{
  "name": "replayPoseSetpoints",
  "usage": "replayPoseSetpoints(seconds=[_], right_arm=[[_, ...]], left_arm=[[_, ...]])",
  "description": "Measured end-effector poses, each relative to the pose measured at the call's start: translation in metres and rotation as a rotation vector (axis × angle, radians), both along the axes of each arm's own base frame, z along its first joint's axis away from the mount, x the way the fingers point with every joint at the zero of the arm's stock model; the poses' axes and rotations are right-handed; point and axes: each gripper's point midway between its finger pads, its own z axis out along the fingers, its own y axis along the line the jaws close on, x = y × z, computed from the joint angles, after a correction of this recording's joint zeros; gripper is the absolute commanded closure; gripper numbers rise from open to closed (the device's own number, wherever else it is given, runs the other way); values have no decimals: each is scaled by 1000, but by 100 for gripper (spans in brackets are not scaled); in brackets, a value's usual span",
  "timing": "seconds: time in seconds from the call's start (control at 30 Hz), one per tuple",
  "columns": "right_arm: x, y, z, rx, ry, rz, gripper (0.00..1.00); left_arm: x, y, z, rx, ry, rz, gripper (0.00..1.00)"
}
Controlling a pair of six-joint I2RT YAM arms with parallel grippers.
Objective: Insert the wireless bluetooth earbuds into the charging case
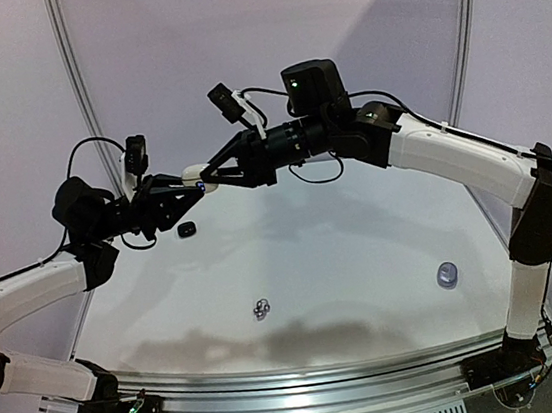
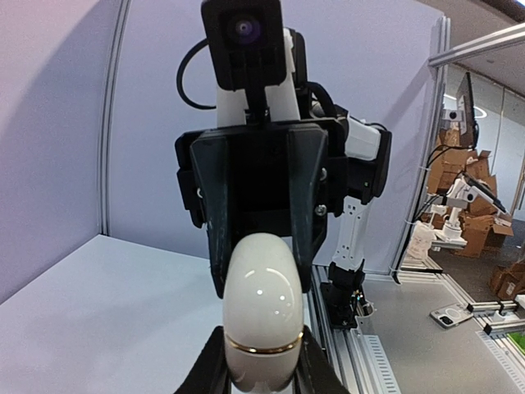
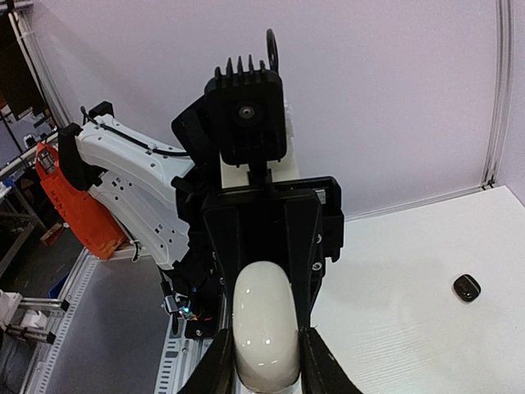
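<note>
Your left fingers (image 2: 205,379) and right fingers (image 3: 212,373) both grip the white case (image 2: 261,316) mid-air; next, let go with the left fingers.

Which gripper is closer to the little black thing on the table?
Left, narrowly. The left gripper hangs almost directly above the small black piece; the right gripper is up there too, offset rightward. Both clamp the white case.

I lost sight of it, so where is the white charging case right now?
Top view: the white charging case is off the table, back left of centre, gripped between the left gripper and the right gripper, near a small black item.
</note>
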Motion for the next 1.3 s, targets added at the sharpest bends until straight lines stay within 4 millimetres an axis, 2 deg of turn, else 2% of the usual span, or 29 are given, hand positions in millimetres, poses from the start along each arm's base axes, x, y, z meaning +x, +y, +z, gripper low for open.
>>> replayPoseSetpoints(seconds=[0.13, 0.2, 0.37, 0.47, 0.63, 0.73, 0.77, 0.87, 0.93, 0.97, 1.07, 1.17, 1.27, 1.3], right_arm=[[0, 0, -4, -13, 21, -3, 63], [0, 0, -8, -26, 35, -4, 63], [1, 1, -14, -44, 54, -6, 85], [2, 1, -14, -40, 31, -9, 94], [2, 2, -14, -38, 23, -6, 100], [2, 2, -14, -38, 23, -6, 100], [2, 2, -14, -38, 23, -7, 100], [3, 2, -13, -37, 23, -11, 100], [5, 1, -13, -37, 39, -21, 100], [7, 1, -13, -32, 42, -27, 100], [16, -2, -18, -30, 67, -65, 100], [35, -15, -33, -55, 126, -136, 100], [71, -40, -53, -89, 226, -244, 100], [90, -53, -65, -107, 279, -298, 100]], left_arm=[[0, 0, 1, -3, -13, 6, 100], [0, 0, 2, -5, -18, 9, 100], [2, 1, 2, -6, -15, 15, 100], [3, 1, 2, -8, 3, 20, 100], [3, 1, 2, -8, 4, 21, 100], [4, 1, 2, -8, 5, 21, 98], [4, 1, 1, -8, 5, 23, 88], [6, 1, 1, -7, 10, 34, 34], [9, 2, 1, -6, -8, 61, 8], [12, 2, 1, -5, -10, 80, 1], [21, 5, -2, 3, -10, 141, 1], [36, 10, -6, 19, 5, 238, 1], [54, 18, -15, 48, 28, 363, 1], [60, 21, -19, 61, 35, 402, 1]])
